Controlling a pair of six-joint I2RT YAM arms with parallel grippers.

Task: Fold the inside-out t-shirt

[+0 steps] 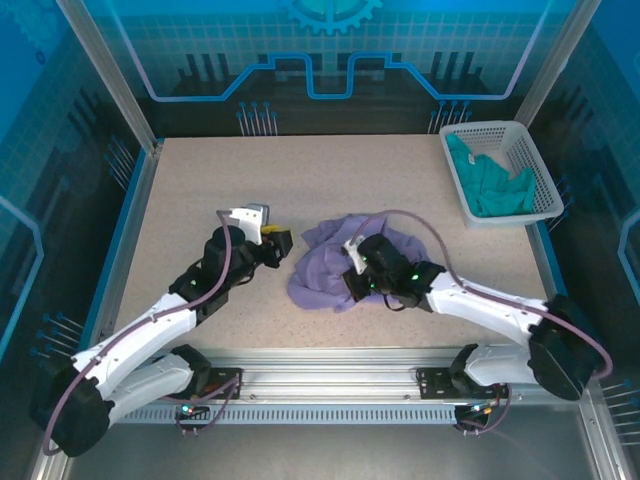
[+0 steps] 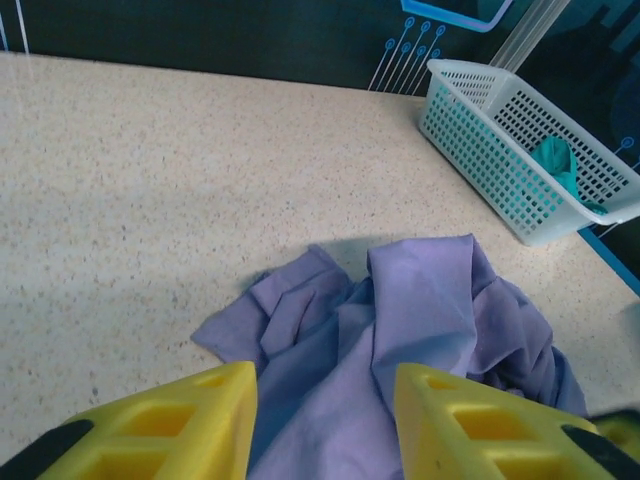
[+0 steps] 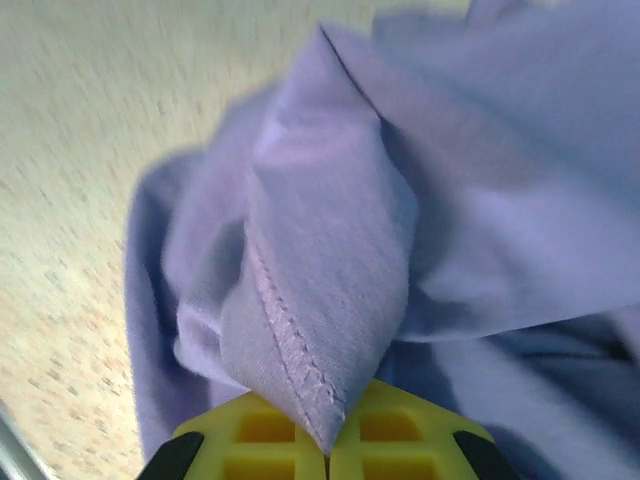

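1. Stitching marks the nearest grip. The right tool has its yellow fingers pressed together on a hemmed fold of the t-shirt, and the seam runs straight down into the pinch. Taking a hem rather than loose cloth probably gives it a true edge to pull flat.
2. The t-shirt lies as a crumpled lavender heap on the worktop, a little right of the middle and towards the front edge, where both arms can reach it. No fold is made yet, so the job looks to be at the spreading-out stage.
3. The left tool hovers just left of the heap, apart from it. Its fingers are spread with nothing between them, and it points across the cloth. It seems placed to take a second edge, so that the two arms can draw the garment open between them.
4. A small flap sticks out at the heap's left side, nearest that tool. Whether it is a sleeve or a hem I cannot tell.
5. At the far right corner stands a white basket with a teal garment inside, well apart from the t-shirt. Kept there, it is unlikely to get caught up in the spreading.
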